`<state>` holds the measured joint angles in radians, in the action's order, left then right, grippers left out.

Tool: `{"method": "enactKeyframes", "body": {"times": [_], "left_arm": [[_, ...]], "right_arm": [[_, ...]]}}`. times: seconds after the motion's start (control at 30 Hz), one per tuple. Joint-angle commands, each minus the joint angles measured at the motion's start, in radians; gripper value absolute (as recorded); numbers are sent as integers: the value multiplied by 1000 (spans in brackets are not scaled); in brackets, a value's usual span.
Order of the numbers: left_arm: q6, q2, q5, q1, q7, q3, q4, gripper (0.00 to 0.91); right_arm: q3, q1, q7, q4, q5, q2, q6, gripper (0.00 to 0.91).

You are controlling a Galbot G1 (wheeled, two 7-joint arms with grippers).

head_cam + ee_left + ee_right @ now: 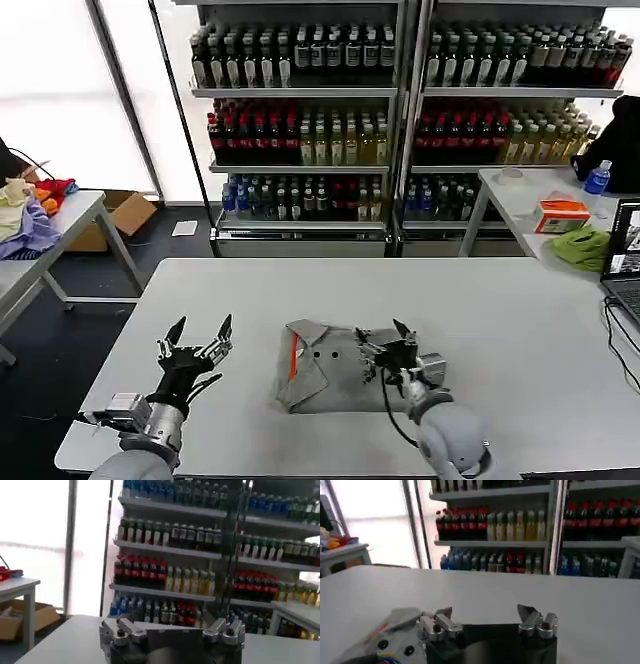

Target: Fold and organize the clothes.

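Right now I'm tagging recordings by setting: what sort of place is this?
Probably a robot test lab staged like a shop: shelves of bottled drinks along the back, a plain white table holding a folded grey shirt, and side desks with a laptop.

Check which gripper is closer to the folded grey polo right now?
Right. The right gripper sits over the polo's right part, fingers open. The left gripper is open too, over bare table clear of the shirt's left edge.
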<state>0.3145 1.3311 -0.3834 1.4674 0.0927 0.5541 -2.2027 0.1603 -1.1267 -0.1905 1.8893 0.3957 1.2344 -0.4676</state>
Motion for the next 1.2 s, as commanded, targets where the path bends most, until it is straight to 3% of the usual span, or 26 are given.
{"method": "enactKeyframes", "body": {"times": [0.03, 0.13, 0.27, 0.47, 0.57, 0.63, 0.83, 0.97, 1.1, 1.13, 1.2], "left_arm": [[-1, 7, 5, 7, 2, -1, 15, 907], [0, 15, 13, 5, 3, -19, 16, 907], [0, 18, 23, 0, 2, -34, 21, 907], [-1, 7, 23, 5, 0, -23, 17, 907], [-5, 1, 23, 9, -3, -18, 15, 907], [-9, 0, 23, 8, -5, -16, 17, 907], [-21, -2, 26, 2, -18, -16, 24, 907], [-40, -26, 24, 18, -36, -15, 26, 907], [-83, -74, 11, 52, -86, 5, 32, 907], [-88, -74, 10, 55, -91, 8, 31, 907], [-94, -67, 11, 60, -104, 20, 25, 907]], "right_arm": [[-151, 81, -186, -148, -30, 86, -111, 907], [-131, 63, -143, -136, -46, 68, -104, 907], [-99, 42, -93, -90, -47, 46, -41, 907], [65, -25, 1, 80, -5, 15, 206, 907], [220, -98, 95, 171, 45, -26, 288, 907], [381, -161, 183, 184, 57, -58, 366, 907], [710, -372, 383, 56, 192, -124, 550, 907], [794, -437, 419, 21, 259, -103, 547, 907], [785, -459, 451, 2, 195, -85, 578, 907], [778, -468, 475, 17, 194, -86, 578, 907], [758, -471, 473, 67, 177, -73, 554, 907]]}}
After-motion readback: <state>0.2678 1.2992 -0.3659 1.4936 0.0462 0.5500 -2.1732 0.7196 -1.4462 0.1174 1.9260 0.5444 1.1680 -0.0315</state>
